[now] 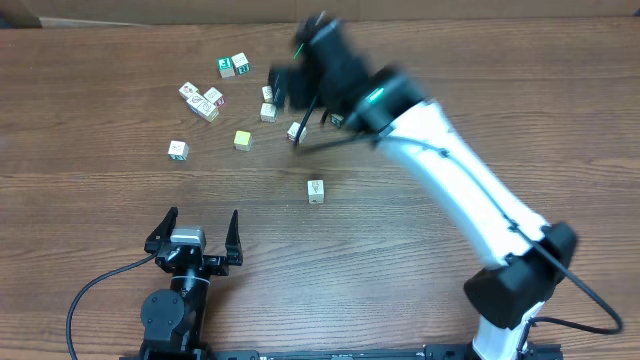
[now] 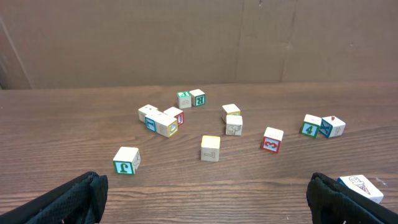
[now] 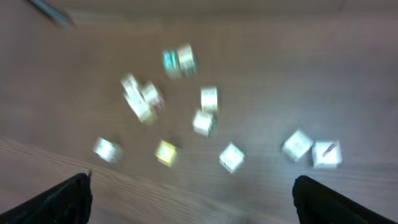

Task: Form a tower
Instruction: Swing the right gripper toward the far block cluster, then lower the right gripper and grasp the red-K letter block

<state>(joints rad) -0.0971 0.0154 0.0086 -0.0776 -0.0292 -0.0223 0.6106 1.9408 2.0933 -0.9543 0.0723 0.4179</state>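
No tower shows in any view; the small pale picture cubes lie singly or side by side on the table. In the overhead view a pair, a cluster of four, and single cubes are spread across the far middle. My right gripper is motion-blurred above the far cubes, and its wrist view shows it open and empty, looking down on blurred cubes. My left gripper rests open near the front edge, empty, in front of a green-lettered cube.
A plain yellow-green cube lies among the others. A red-numbered cube and a pair lie to the right, partly under the right arm. One cube lies ahead of the left gripper and to its right.
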